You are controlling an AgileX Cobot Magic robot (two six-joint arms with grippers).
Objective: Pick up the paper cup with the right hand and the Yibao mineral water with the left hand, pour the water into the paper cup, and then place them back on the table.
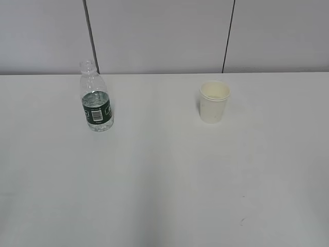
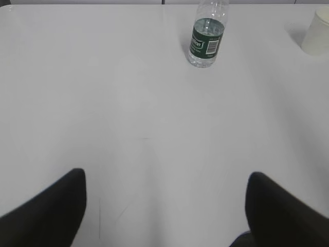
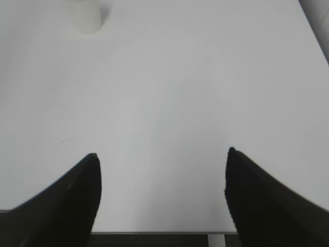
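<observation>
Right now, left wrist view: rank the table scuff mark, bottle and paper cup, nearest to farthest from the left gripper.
1. Scuff mark: faint, on the bare table just ahead of the open left gripper.
2. Bottle: upright, far ahead, slightly right of centre.
3. Paper cup: far right corner, partly cut off by the frame edge.

Capless bottle upright, part-full; white paper cup upright, seemingly empty

Picture edges crop the paper cup top and the bottle neck.
</observation>
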